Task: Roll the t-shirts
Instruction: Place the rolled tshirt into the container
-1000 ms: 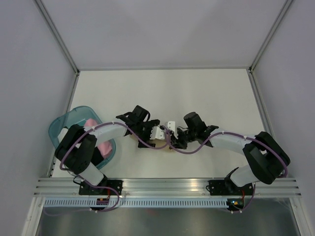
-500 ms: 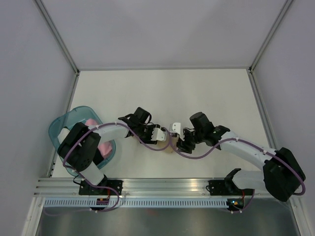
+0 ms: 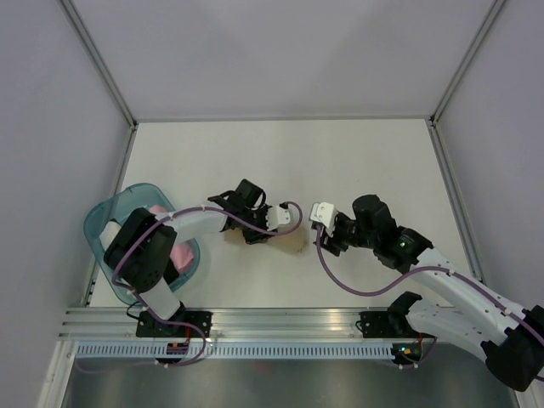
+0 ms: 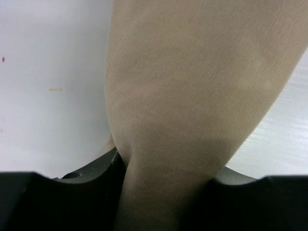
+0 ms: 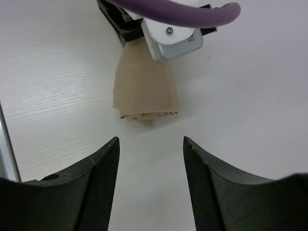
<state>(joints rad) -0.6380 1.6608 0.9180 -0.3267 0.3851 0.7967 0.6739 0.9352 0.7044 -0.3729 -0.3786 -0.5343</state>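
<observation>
**Left wrist view: tan shirt being clamped, right jaws standing open**

Left wrist camera is showing the left gripper squeezing the tan shirt. The cloth is filling the gap between both black fingers and bulging out past them over the white table.

From the right wrist, the shirt is appearing as a short rolled bundle lying on the table. Its layered end is facing the camera, and the left gripper is sitting over its far end. The right gripper is hanging near that layered end without touching it. Its jaws are standing apart and gripping nothing.

From the top, the roll is lying near the middle of the table's near half, under the left gripper. A teal basket is sitting at the left edge, well apart from the roll, and is holding a pink bundle.
</observation>
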